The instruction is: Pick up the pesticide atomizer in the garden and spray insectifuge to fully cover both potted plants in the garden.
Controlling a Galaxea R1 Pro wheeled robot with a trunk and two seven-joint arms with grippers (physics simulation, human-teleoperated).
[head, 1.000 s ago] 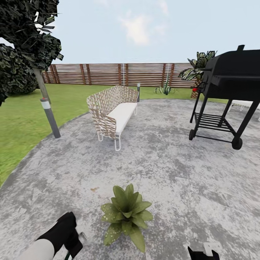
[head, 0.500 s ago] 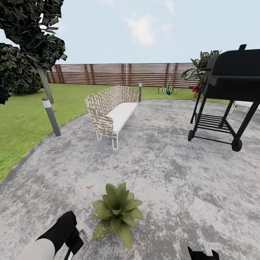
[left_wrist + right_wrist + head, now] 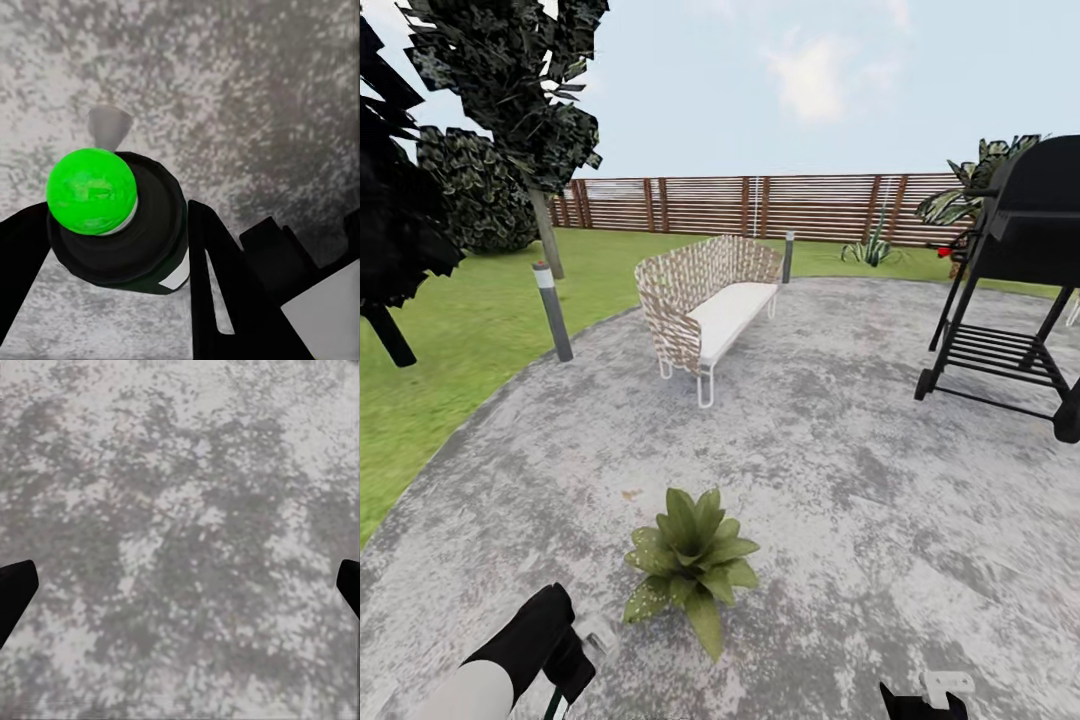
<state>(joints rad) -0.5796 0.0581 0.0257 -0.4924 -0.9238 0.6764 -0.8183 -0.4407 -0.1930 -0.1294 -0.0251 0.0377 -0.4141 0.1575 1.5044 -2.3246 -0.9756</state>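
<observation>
Paving (image 3: 840,520); pesticide atomizer (image 3: 120,225) mostly hidden.

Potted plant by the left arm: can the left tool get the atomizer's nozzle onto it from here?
Probably yes: the potted plant sits just beside the left tool, which holds the atomizer, with bare paving between.

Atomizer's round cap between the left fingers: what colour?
Bright green cap, clearest in the left wrist view.

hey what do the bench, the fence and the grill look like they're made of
Bench: woven wicker-like back in brown and cream, pale cushioned seat, thin white legs that look like metal.
Fence: horizontal reddish-brown slats, apparently stained wood.
Grill: matte black, probably painted metal, going by its thin legs and slatted lower rack.
</observation>
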